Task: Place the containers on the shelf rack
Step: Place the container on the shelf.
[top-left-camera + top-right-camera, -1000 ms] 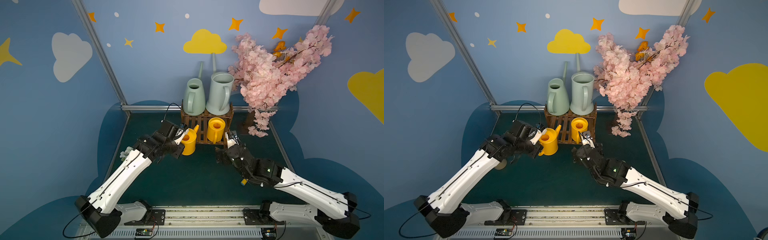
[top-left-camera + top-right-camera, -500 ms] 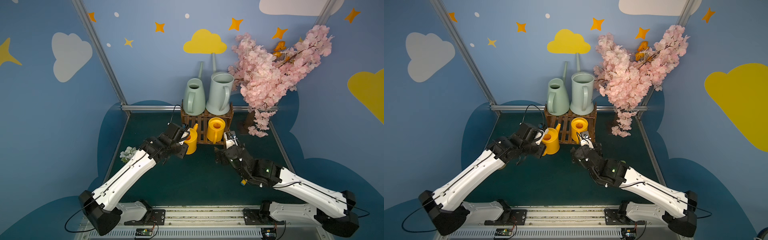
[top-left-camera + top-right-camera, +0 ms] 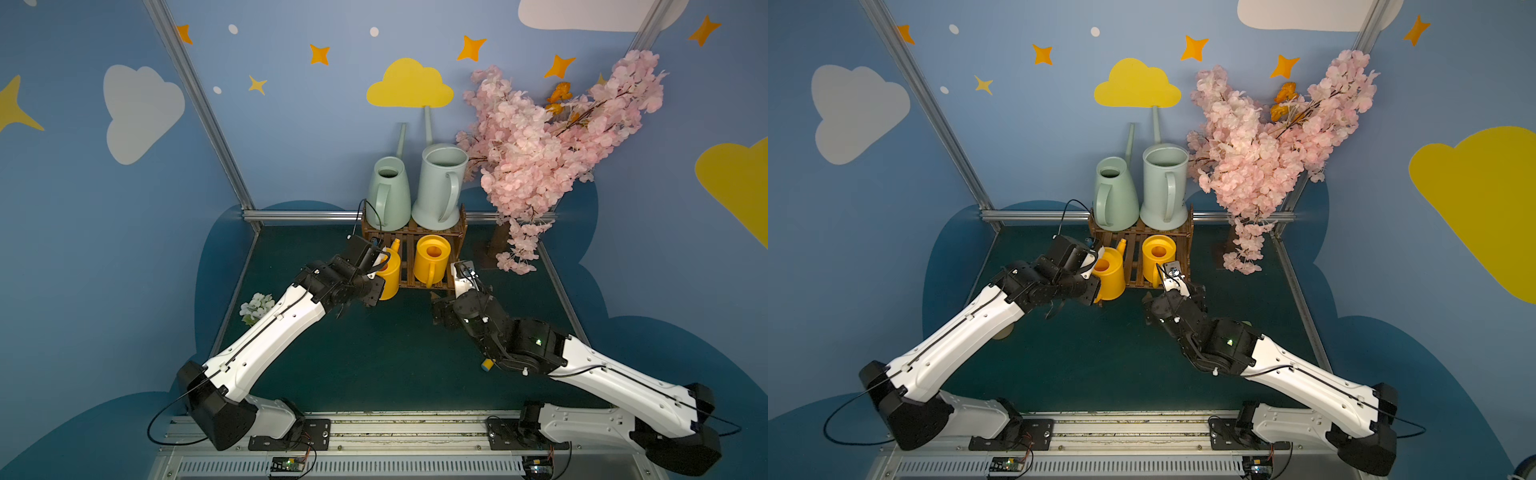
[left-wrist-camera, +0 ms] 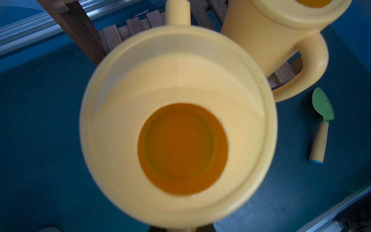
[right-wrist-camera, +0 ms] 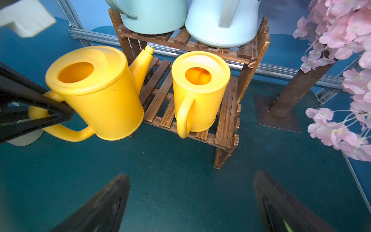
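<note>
Closer now, your left gripper grips the last yellow can beside the shelf rack; right gripper hangs open.

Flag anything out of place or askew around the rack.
Only one yellow watering can is off the shelf rack: the left tool holds it by the handle beside the lower shelf, spout toward the slats. The second yellow can and both tall cans stand upright on it.

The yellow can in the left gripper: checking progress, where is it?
In the right wrist view the held yellow can hangs from the left gripper at the shelf rack's lower tier, left of the shelved yellow can, spout over the slats.
</note>
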`<state>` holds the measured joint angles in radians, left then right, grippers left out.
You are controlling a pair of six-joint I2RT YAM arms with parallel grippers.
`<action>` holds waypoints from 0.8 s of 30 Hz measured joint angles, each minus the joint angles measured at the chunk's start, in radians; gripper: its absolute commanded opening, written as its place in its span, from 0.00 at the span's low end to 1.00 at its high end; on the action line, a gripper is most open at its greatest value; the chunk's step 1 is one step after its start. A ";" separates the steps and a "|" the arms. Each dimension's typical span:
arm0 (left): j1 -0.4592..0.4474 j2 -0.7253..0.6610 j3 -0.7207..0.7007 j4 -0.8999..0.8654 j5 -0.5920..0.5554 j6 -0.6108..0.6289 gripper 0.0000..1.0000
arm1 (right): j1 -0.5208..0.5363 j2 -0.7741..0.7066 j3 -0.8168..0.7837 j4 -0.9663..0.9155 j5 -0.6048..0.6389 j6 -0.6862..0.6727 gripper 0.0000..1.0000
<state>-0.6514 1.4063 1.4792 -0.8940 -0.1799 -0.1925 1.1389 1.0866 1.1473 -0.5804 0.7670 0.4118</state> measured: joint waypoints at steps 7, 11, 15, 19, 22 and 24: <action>-0.002 0.053 0.017 0.009 -0.006 -0.016 0.02 | 0.000 -0.004 -0.001 0.000 0.000 -0.002 0.97; -0.002 0.070 0.019 0.016 -0.018 -0.024 0.02 | 0.000 -0.005 -0.002 0.001 0.000 -0.002 0.97; -0.002 0.100 0.045 0.023 -0.028 -0.036 0.02 | 0.000 -0.008 -0.005 0.002 0.000 -0.002 0.97; -0.002 0.128 0.071 0.027 -0.044 -0.042 0.03 | 0.000 -0.020 -0.015 0.006 0.000 -0.002 0.97; -0.002 0.146 0.084 0.030 -0.060 -0.049 0.03 | 0.000 -0.032 -0.026 0.008 0.000 -0.002 0.97; -0.002 0.158 0.095 0.031 -0.065 -0.055 0.03 | -0.002 -0.041 -0.034 0.008 0.000 -0.002 0.98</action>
<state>-0.6529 1.5639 1.5742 -0.8631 -0.2447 -0.2478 1.1366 1.0458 1.1137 -0.5728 0.7673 0.4095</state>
